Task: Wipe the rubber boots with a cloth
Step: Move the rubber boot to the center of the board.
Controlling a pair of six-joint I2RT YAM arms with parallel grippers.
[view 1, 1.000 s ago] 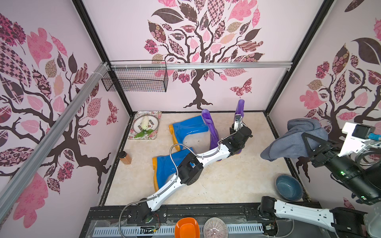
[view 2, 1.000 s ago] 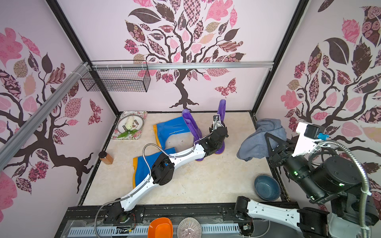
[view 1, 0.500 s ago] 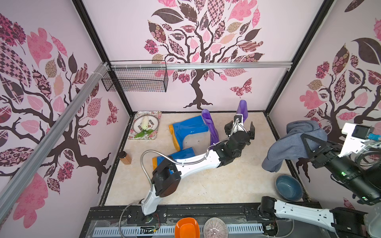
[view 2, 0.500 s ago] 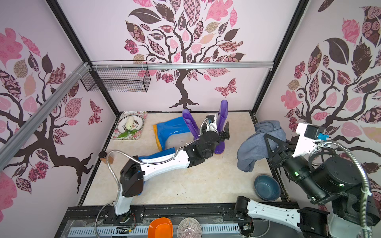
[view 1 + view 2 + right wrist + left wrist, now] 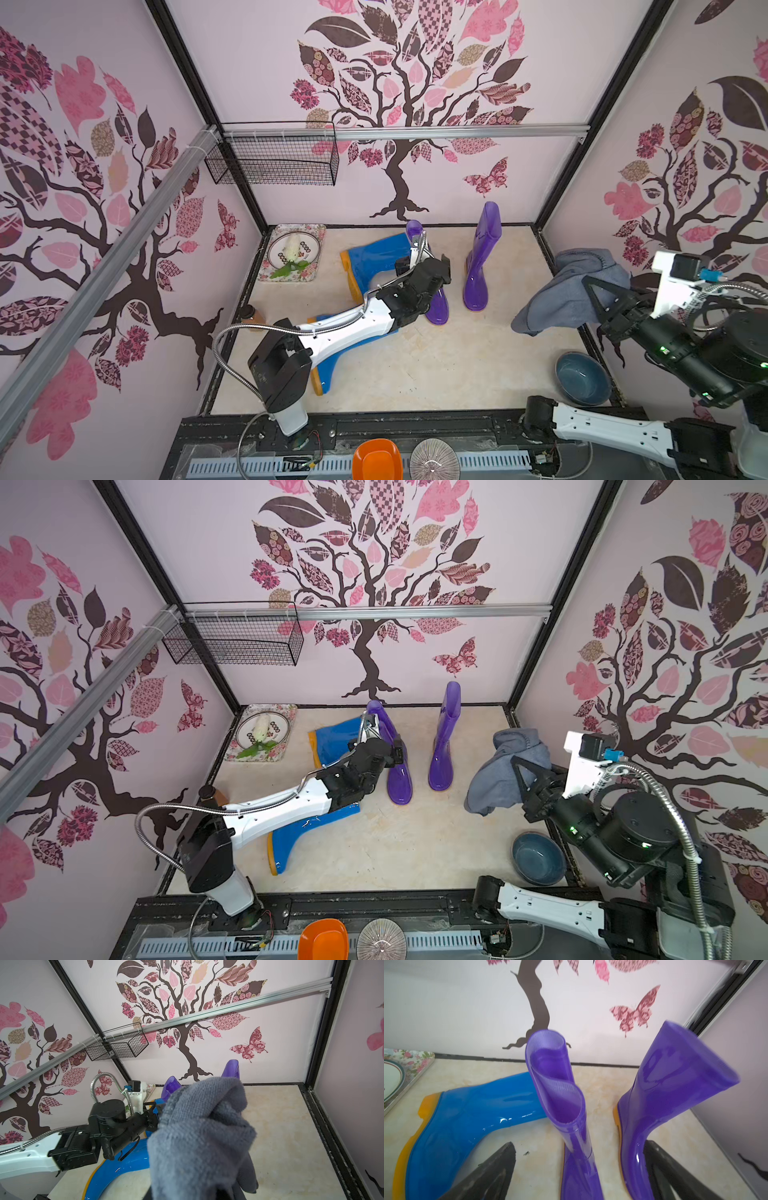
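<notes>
1. The cloth (image 5: 569, 291) is held bunched in the closed right gripper (image 5: 602, 297). It hangs above the surface (image 5: 415, 365) by the side wall, well apart from all four boots. If the pinch is loose, the bundle could slip and would likely be dropped near the bowl (image 5: 582, 380).
2. The left gripper (image 5: 579, 1144) is spread wide and empty, close to the creased purple boot (image 5: 566, 1105). That boot stands upright on a soft, folded shaft, so it could be tipped by a nudge from a finger or the wrist.
3. The other purple boot (image 5: 675, 1088) stands near it and could be taken down by a toppling neighbour or a wide sweep.
4. If an upright boot is wiped unsteadied, it may be pushed along or knocked over by the cloth's drag on glossy rubber.
5. A far blue boot (image 5: 374, 262) and a near blue boot (image 5: 328, 374) lie on their sides, the near one partly under the left arm (image 5: 349, 328). It could be snagged by that arm or its cable.
6. Much of the right wrist view is covered by the cloth, so contact could be misjudged.
</notes>
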